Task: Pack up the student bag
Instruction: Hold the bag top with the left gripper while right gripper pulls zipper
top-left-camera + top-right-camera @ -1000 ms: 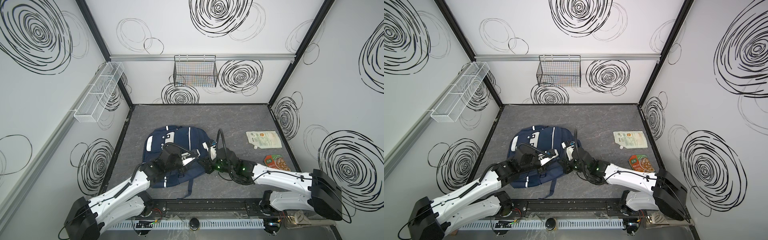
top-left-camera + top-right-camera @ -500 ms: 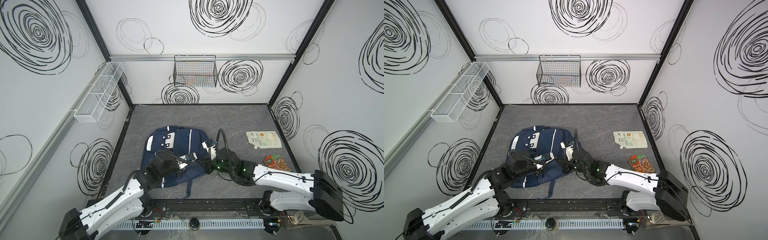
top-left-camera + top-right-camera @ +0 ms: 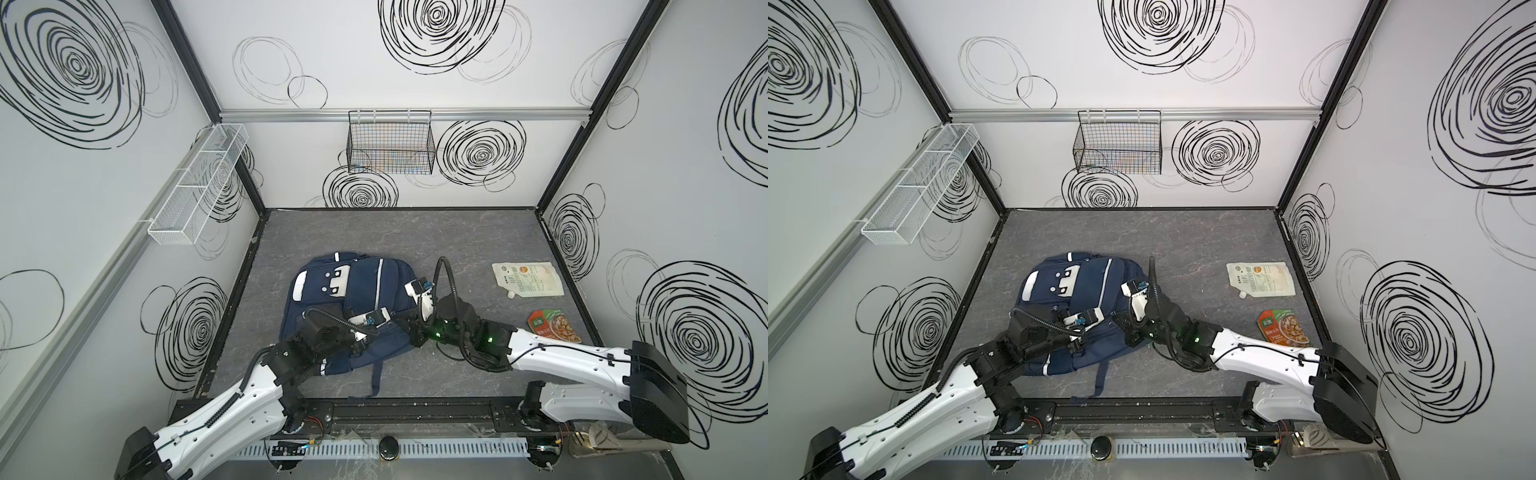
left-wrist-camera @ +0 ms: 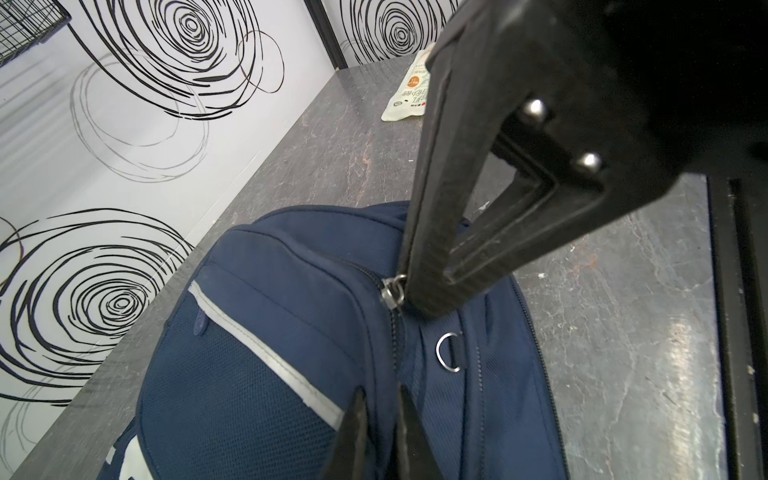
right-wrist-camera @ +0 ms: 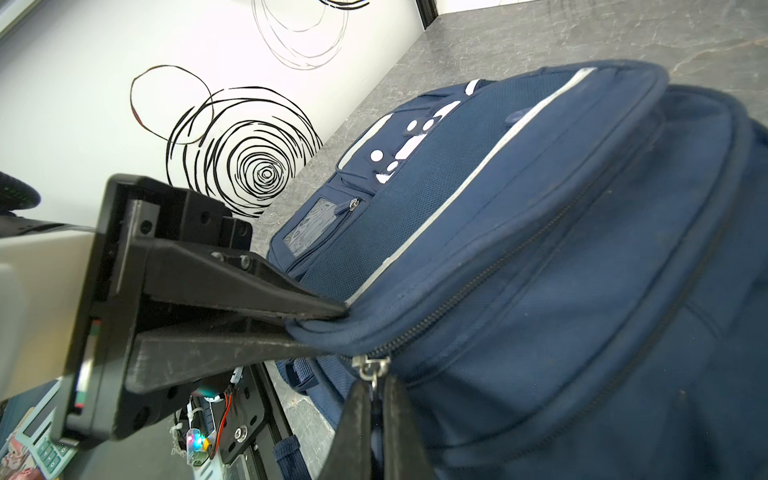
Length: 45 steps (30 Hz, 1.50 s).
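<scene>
- Student bag (image 3: 365, 291): a navy fabric backpack lying flat on the grey desk (image 3: 457, 237), front face up, directly under both hands.
- Looks: silver reflective stripes and a dark mesh front panel. A white patch with dots sits at the end farthest from the hands. One strap (image 3: 376, 374) trails off the end nearest them.
- Left hand (image 5: 328, 326): fingers drawn close together, pinching a fold of the bag's edge just beside a silver stripe. The right wrist view shows this from the side. The hand's own wrist view shows only two fingertips (image 4: 353, 428) with a narrow gap, over the zip seam.
- Right hand (image 5: 376, 384): closed on the metal zipper pull (image 5: 371, 368), just beside the left hand's tips.
- Left wrist view only: a metal D-ring (image 4: 451, 353) on the bag, between the left fingertips and the right hand's tip.
- Right wrist view only: a small clear window pocket (image 5: 309, 224) on the bag, beyond the left hand.
- Both top views only: the bag's whole outline. Two packets lie out past the right hand on the side away from the bag. They are a white pouch (image 3: 528, 279) and a red-orange packet (image 3: 555, 326), the latter close to that hand's arm. The grips are too small to read there.
</scene>
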Motion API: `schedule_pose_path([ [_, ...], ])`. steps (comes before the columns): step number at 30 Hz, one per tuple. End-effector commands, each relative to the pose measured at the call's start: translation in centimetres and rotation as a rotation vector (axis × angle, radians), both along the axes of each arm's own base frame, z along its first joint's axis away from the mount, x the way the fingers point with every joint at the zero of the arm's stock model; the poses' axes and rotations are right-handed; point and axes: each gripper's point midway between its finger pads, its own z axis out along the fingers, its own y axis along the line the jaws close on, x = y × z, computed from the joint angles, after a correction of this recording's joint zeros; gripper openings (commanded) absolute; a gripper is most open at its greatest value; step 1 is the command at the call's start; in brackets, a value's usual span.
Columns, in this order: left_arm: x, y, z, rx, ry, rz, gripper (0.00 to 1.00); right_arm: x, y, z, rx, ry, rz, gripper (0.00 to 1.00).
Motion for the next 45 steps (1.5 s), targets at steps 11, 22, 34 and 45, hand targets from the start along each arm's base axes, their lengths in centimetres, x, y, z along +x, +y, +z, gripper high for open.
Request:
schedule_pose_path([
  [11,1.0,0.2,2.0,-0.093,-0.016,0.028,0.61,2.1,0.1,2.8,0.046,-0.049,-0.063,0.00],
  [22,-0.6,-2.0,1.6,-0.149,0.115,-0.099,0.52,0.1,1.9,4.0,0.093,-0.075,-0.003,0.00],
  [34,0.0,-1.5,2.9,-0.187,0.097,-0.082,0.12,-0.6,1.9,3.9,0.079,-0.091,0.009,0.00],
  [45,-0.6,-0.5,3.6,-0.186,0.005,-0.081,0.00,1.5,-0.5,3.5,0.042,-0.112,-0.094,0.00],
])
